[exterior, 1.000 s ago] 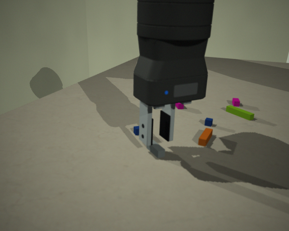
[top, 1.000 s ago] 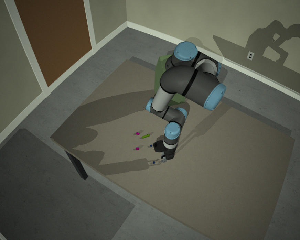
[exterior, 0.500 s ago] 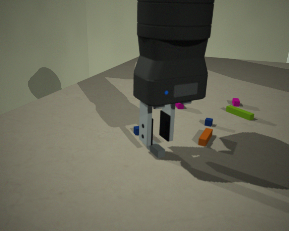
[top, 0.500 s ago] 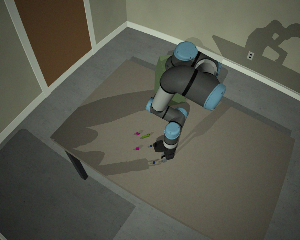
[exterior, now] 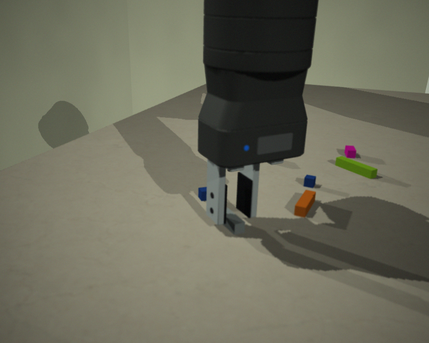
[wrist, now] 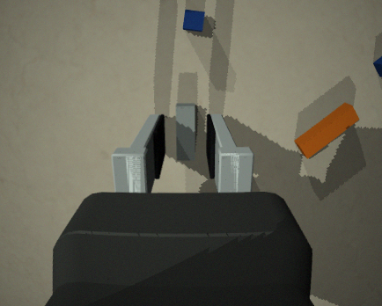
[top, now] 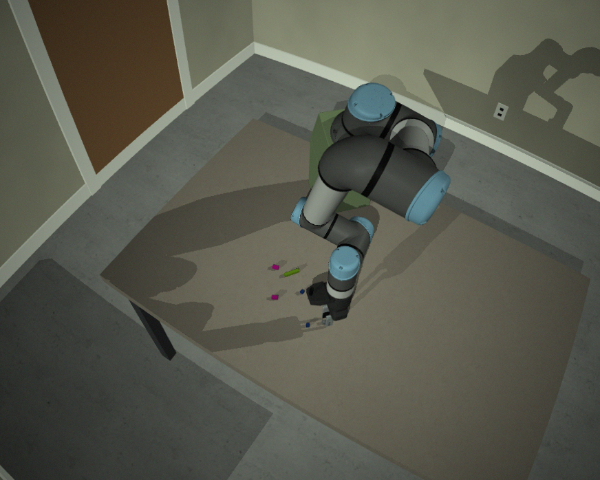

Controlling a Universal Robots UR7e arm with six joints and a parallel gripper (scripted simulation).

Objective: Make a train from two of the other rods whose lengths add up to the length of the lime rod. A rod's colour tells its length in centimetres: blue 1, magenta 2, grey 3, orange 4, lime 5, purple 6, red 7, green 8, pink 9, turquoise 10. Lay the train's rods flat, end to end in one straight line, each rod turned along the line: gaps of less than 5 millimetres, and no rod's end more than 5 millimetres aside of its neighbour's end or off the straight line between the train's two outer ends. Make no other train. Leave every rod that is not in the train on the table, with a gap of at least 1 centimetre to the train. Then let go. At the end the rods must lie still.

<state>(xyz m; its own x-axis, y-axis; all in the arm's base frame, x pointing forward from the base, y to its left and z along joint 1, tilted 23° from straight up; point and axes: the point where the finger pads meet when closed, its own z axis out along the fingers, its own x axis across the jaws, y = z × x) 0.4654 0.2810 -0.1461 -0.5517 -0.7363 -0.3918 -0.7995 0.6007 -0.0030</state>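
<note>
Now fingers half-open, straddling grey rod [wrist: 186, 127] on tabletop [exterior: 107, 271], gripping nothing. Best: centre rod, close square on long sides, avoid nudging blue cube [wrist: 194, 19].

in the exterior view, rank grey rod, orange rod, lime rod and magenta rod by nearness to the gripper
1. Grey rod, on the table between the open gripper's fingertips.
2. Orange rod, to the right.
3. Lime rod, farther right and back.
4. Magenta rod, just behind the lime rod.
</note>
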